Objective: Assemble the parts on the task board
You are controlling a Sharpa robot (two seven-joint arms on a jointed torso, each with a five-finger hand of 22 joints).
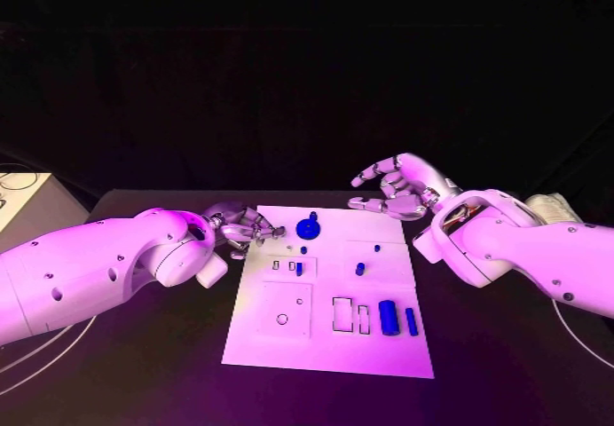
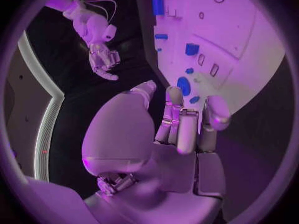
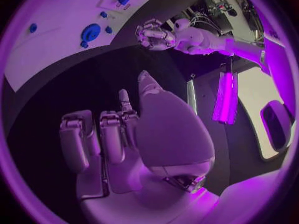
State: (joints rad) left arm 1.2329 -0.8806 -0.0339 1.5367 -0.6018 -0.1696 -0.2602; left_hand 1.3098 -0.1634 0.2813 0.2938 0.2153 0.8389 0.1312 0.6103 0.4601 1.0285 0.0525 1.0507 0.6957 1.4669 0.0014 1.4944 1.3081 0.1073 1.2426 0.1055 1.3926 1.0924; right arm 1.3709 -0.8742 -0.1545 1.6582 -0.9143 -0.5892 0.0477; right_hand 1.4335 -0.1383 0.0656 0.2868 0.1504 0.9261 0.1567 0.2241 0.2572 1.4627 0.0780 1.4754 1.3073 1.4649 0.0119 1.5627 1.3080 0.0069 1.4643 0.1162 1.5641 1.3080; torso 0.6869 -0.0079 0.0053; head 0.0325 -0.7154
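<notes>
The white task board [image 1: 269, 342] lies in the middle of the black table. A round blue disc part [image 1: 307, 229] stands near its far edge, and small blue pieces [image 1: 359, 267] sit mid-board. Two blue cylinders [image 1: 388, 318] lie by the slots near the right edge. My left hand [image 1: 243, 229] hovers at the board's far left edge, fingers apart, holding nothing. In the left wrist view its fingers [image 2: 187, 129] reach toward the disc [image 2: 184, 85]. My right hand [image 1: 397, 188] hangs beyond the far right corner, fingers loosely curved and empty; the right wrist view shows that hand [image 3: 118, 134] off the board [image 3: 56, 35].
A pale box-like object [image 1: 26, 204] stands at the table's left edge, and a light crumpled thing [image 1: 553, 206] lies behind the right arm. Thin cables [image 1: 38, 359] curve over the table at both sides. Dark table surrounds the board.
</notes>
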